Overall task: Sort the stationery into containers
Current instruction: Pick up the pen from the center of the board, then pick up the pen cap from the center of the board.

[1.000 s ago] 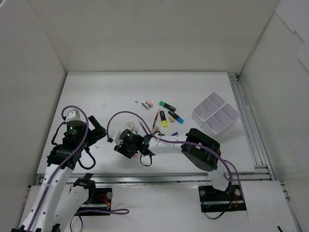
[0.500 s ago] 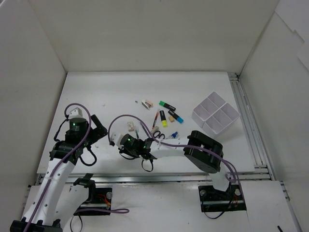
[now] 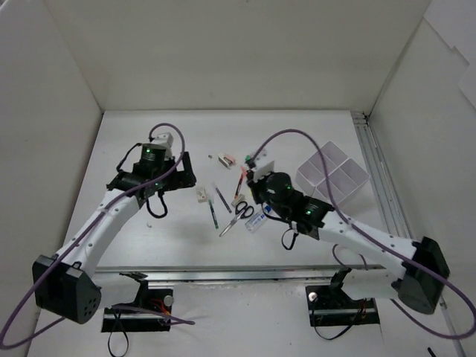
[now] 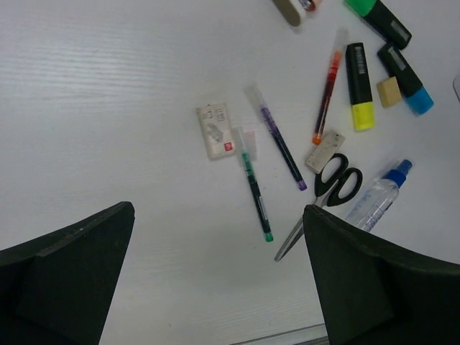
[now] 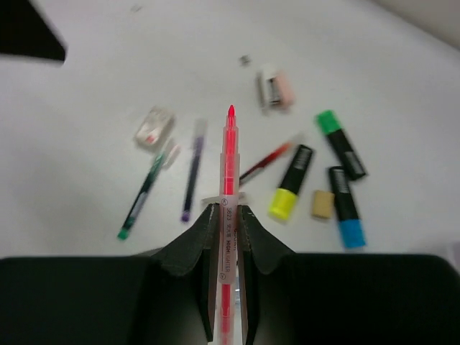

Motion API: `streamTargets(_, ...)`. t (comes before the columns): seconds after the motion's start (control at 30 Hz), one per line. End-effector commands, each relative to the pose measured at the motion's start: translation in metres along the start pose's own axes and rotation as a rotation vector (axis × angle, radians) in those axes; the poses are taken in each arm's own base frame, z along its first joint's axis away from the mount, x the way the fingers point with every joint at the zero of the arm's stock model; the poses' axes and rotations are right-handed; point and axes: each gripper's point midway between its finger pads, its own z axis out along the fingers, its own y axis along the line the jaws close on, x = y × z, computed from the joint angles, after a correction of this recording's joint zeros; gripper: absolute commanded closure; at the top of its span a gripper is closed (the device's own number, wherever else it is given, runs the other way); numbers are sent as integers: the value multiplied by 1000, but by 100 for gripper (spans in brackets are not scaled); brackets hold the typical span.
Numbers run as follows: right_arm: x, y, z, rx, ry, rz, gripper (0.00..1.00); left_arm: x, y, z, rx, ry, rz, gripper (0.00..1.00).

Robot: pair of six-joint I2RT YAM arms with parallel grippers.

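The left arm reaches from its near-left base diagonally toward the far right. Its wrist hangs over the worktop (image 3: 312, 134) just left of the scattered stationery. The left fingers (image 4: 72, 273) point downward and are spread as wide as they go, with nothing in them. In the left wrist view, a green pen (image 4: 255, 194), a purple pen (image 4: 279, 147) and a wrapped white eraser (image 4: 214, 131) lie flat on the worktop between the fingers.

The right arm bends out from its near-right base to an elbow at the near right, then reaches far-left to a wrist above the middle of the worktop. That wrist sits between the loose items and the white organizer tray (image 3: 346, 178), which stands at the far right. The right fingers (image 5: 205, 237) are clamped tight on a pink pen (image 5: 228, 165). They pinch its barrel, and its tip points straight away from the wrist, above the other items.

Beneath and beyond the held pen a red pen (image 5: 269, 162) lies slanted beside a yellow highlighter (image 5: 291, 183). A beige eraser (image 5: 321, 204) lies between that and a blue highlighter (image 5: 345, 208). A green highlighter (image 5: 341, 144) lies just beyond them. Nearer the arms, black-handled scissors (image 4: 327, 190) lie just beside the glue bottle (image 4: 377, 198).
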Motion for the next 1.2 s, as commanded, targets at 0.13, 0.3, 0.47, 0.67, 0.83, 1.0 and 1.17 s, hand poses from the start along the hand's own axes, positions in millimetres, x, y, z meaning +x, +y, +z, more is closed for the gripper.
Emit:
streamTargets(0.13, 21, -112, -50, 399, 10, 293, 100, 2, -92, 44, 201, 76, 346, 0)
streamTargets(0.3, 44, -152, -75, 521, 27, 387, 100, 28, -110, 78, 240, 181, 369, 1)
streamTargets(0.47, 58, -169, -80, 549, 59, 441, 100, 53, -111, 105, 226, 260, 353, 6)
streamTargets(0.67, 66, -172, -73, 526, 91, 468, 100, 60, -115, 116, 214, 251, 353, 21)
streamTargets(0.83, 70, -174, -73, 526, 98, 473, 100, 60, -102, 127, 131, 242, 347, 36)
streamTargets(1.0, 75, -174, -78, 531, 120, 466, 100, 61, -90, 137, 64, 263, 320, 50)
streamTargets(1.17, 77, -174, -80, 538, 126, 463, 100, 62, -81, 143, 24, 264, 287, 56)
